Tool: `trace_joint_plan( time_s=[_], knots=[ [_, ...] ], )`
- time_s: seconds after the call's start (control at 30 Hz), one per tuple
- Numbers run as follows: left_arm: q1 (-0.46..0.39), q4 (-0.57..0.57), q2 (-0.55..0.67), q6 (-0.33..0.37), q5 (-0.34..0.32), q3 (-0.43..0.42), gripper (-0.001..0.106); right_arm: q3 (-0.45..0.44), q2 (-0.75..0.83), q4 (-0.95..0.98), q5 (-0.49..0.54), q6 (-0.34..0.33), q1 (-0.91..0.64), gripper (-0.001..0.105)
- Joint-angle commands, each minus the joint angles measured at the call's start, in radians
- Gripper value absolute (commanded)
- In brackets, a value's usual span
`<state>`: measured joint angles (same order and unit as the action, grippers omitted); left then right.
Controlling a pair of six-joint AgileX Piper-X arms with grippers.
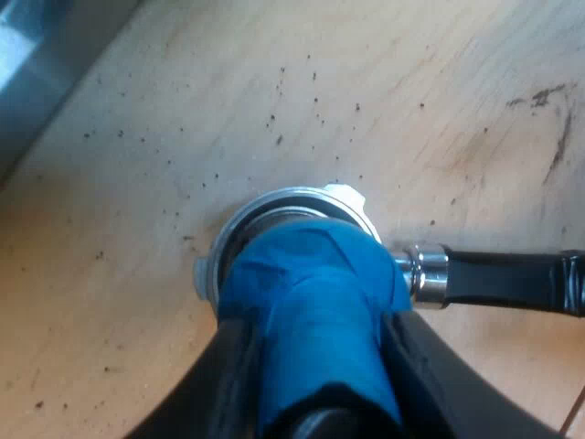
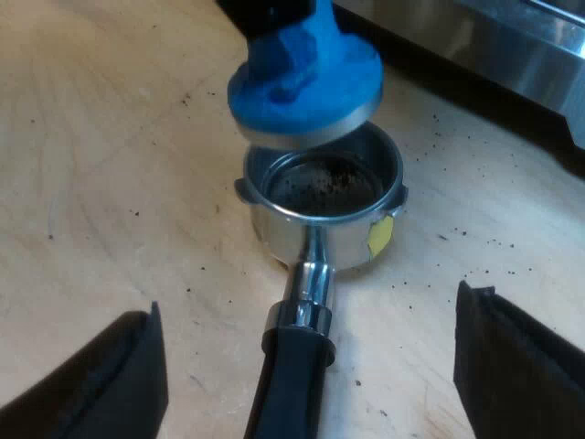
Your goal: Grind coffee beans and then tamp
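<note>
The tamper (image 2: pixel 304 78) hangs just over the holder's (image 2: pixel 324 229) mouth; the machine (image 2: pixel 512 46) stands near, opposite the handle (image 2: pixel 292 384). You have bare table (image 2: pixel 91 165) either side.

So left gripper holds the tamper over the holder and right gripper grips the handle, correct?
No. The right wrist view shows the right gripper open, its fingers clear of the handle. The left gripper holds the tamper over the holder.

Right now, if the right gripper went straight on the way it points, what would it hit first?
Likely the holder's dark handle, which lies on the table between the right gripper's open fingers. The table itself may come first, as depth is unclear.
</note>
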<state>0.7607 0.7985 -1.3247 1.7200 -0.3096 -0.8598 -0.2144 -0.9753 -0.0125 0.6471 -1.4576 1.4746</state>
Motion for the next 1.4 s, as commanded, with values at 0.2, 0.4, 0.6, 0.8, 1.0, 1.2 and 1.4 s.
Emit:
trace_joint_plan(
  time_s=[0.2, 0.4, 0.6, 0.8, 1.0, 1.2, 1.4],
  knots=[
    [0.004, -0.028, -0.058, 0.0, -0.039, -0.008, 0.0, -0.002, 0.005, -0.015, -0.001, -0.005, -0.004, 0.067],
    [0.004, -0.05, -0.111, 0.0, -0.039, -0.008, 0.0, -0.002, 0.005, -0.015, -0.001, -0.005, -0.004, 0.067],
    [0.004, -0.059, -0.158, 0.0, -0.039, -0.008, 0.0, -0.002, 0.005, -0.015, -0.001, -0.005, -0.004, 0.067],
    [0.004, -0.034, -0.145, -0.019, -0.039, -0.013, 0.0, -0.002, 0.005, -0.015, -0.001, -0.005, -0.004, 0.067],
    [0.004, -0.032, -0.022, -0.019, -0.039, -0.012, 0.0, -0.005, 0.005, -0.015, -0.001, -0.005, -0.004, 0.067],
    [0.004, 0.03, 0.086, -0.019, 0.009, -0.012, 0.0, -0.04, 0.005, -0.036, -0.001, -0.026, -0.004, 0.067],
    [0.004, 0.104, 0.128, -0.019, 0.11, -0.012, 0.0, -0.093, 0.003, -0.036, -0.055, -0.035, -0.004, 0.067]
  ],
)
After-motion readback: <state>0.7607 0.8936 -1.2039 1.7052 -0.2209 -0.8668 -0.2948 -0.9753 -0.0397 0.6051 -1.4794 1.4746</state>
